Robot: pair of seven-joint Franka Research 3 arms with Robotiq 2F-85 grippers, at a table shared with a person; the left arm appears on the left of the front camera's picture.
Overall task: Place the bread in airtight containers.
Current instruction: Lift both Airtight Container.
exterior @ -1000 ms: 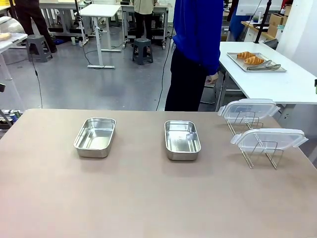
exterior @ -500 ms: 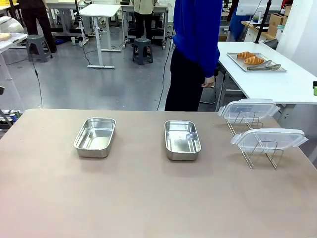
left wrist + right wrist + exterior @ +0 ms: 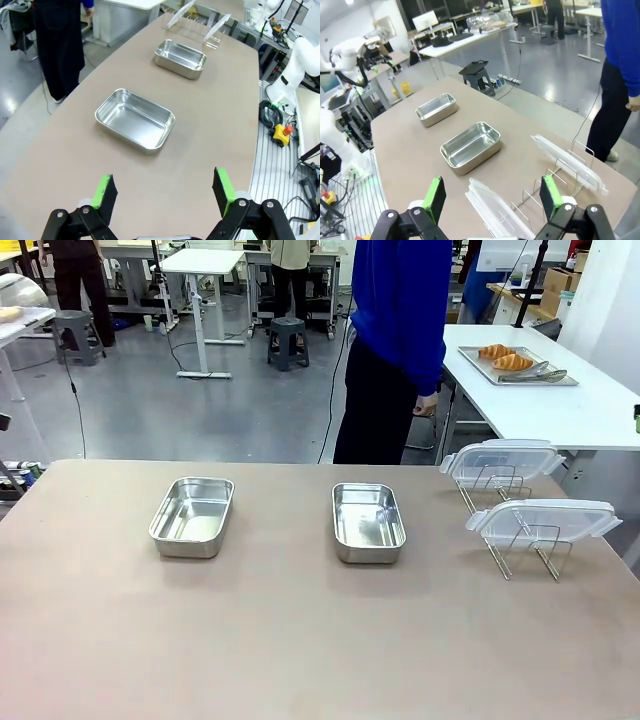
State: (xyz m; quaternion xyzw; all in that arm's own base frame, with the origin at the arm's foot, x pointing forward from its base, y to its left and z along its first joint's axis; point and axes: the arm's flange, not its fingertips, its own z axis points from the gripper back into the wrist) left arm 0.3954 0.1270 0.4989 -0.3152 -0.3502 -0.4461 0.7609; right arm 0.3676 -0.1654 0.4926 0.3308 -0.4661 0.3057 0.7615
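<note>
Two golden-brown, ridged croissants lay side by side on a flat metal tray, next to a pair of steel tongs. The tray sat on a white side table off the far right corner of the beige work table. The croissants were well apart from both grippers.

On the beige work table stood two shallow rectangular shiny steel containers with rounded corners, both empty and uncovered. These were the left container and the right container, set apart from each other. Their clear plastic clip lids rested on wire racks near the table's right edge. A person in a blue top stood at the far side, one hand hanging by the hip.

From its wrist camera, the left gripper had its green-padded fingers spread wide with nothing between them. It hung over the table, short of the left container. The right gripper likewise gaped empty, above the nearer lid, with the right container beyond it.
</note>
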